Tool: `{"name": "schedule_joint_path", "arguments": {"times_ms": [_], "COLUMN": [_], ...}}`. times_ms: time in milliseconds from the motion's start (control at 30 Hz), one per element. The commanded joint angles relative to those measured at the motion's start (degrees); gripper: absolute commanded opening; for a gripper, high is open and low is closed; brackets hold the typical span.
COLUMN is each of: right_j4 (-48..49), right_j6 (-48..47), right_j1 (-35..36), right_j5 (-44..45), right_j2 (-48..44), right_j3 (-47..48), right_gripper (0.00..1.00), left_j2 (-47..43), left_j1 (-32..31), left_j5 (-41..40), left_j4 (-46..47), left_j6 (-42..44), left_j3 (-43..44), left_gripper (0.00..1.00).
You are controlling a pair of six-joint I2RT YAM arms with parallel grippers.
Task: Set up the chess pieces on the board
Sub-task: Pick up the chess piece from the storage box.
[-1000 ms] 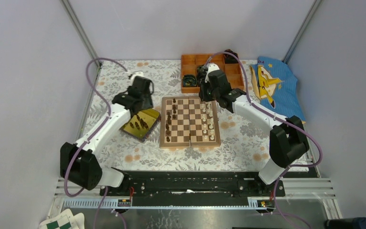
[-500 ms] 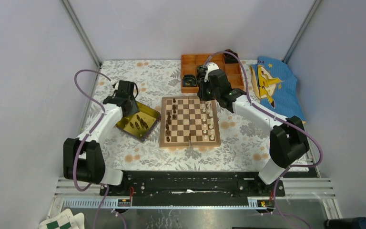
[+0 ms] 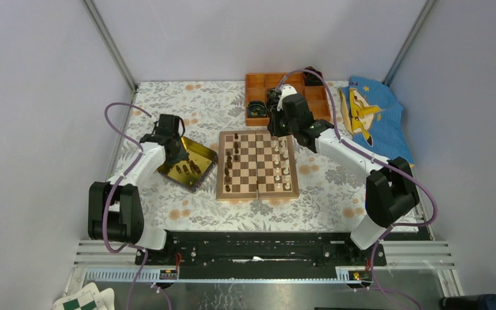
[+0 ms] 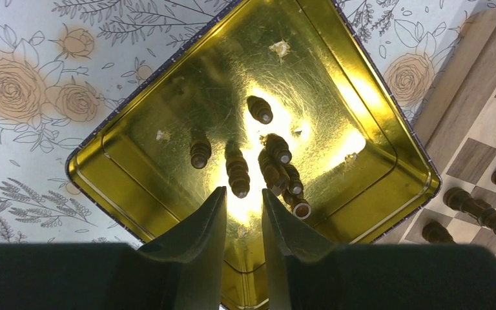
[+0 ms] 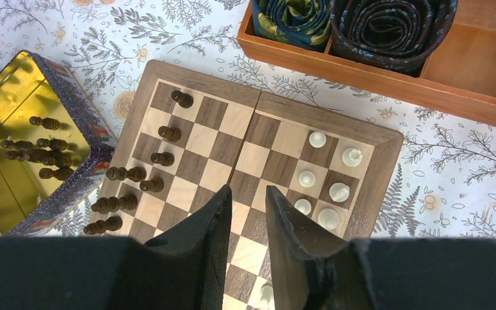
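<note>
Left pincer [image 4: 243,192] over gold tray [image 4: 155,110], jaws slightly apart, empty, lined up on dark piece [image 4: 237,173], likely for pick. Right pincer [image 5: 248,189] slightly apart, empty, hovers above board [image 5: 387,145].

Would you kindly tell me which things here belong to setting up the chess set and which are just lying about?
Job in hand: board, dark pieces waiting in the gold tray, pale pieces already on squares.
Lying about: orange box, rolled fabric inside it, blue cloth.
</note>
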Motion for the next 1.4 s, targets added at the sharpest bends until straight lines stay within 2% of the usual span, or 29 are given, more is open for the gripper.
{"name": "schedule_joint_path", "arguments": {"times_ms": [0,1200,1367], "right_j4": [2.3,2.8,2.8], "right_j6": [0.5,0.7,0.8], "right_j1": [-0.4,-0.3,-0.3], "right_j5": [-0.7,-0.7,-1.9], "right_j2": [-1.8,-1.5,-1.4], "right_j3": [-0.1,-0.7,-0.7], "right_gripper": [0.33,0.32,0.32], "left_j2": [1.0,4.5,4.7], "left_j1": [0.5,0.7,0.8], "left_j5": [2.5,2.9,3.0], "left_j4": [3.2,4.7,4.9], "left_j6": [0.1,1.2,1.3], "left_j3": [-1.4,-2.6,-2.6], "left_gripper": [0.32,0.31,0.25]}}
